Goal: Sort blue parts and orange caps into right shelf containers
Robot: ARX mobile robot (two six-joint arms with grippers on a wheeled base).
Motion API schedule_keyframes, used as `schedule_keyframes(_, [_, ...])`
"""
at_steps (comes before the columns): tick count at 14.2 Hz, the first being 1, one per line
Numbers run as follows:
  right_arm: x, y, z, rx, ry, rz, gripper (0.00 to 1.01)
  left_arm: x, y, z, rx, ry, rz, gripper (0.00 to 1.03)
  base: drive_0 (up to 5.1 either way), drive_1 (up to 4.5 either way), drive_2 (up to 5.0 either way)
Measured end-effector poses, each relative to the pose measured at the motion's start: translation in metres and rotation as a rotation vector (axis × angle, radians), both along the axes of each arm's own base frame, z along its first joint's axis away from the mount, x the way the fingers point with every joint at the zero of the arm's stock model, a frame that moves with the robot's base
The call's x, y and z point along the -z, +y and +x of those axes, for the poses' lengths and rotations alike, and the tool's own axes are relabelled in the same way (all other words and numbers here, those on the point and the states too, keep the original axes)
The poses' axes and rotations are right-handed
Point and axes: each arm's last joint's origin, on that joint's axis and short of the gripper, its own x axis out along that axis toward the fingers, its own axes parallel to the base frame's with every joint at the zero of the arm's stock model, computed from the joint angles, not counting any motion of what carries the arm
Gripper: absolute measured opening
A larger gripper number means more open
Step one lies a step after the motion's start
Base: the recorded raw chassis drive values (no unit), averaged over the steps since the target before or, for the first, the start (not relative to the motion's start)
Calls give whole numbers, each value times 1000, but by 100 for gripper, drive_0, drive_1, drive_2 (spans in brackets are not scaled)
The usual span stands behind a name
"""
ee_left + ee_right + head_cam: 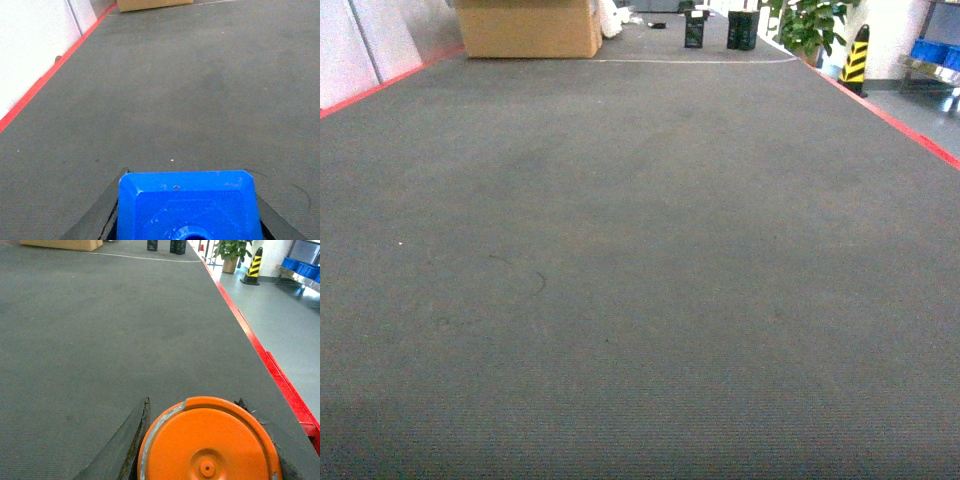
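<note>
In the left wrist view a bright-blue part (187, 205) with bevelled edges sits clamped between the two dark fingers of my left gripper (187, 210), above grey carpet. The right wrist view shows my right gripper (207, 440) shut on an orange cap (207, 442), whose round end with a small centre hole faces the camera. Far off at the upper right, blue containers (300, 267) sit on a steel shelf (295, 276); the head view also catches those containers (932, 50) at its right edge. Neither gripper appears in the head view.
Grey carpet (640, 280) stretches ahead, bordered by red lines (895, 120) on both sides. A cardboard box (528, 28) stands at the far left, black boxes (741, 30) and a potted plant (810, 25) at the far end, and a yellow-black bollard (856, 58) at the right.
</note>
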Motion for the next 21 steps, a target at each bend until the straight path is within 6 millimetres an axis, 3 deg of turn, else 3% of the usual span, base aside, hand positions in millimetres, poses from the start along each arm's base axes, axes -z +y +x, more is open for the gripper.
schedule_keyframes(21, [-1,0,0,-1,-6,0,43,1,1,1,-4,4,0,45,470,-240,-227])
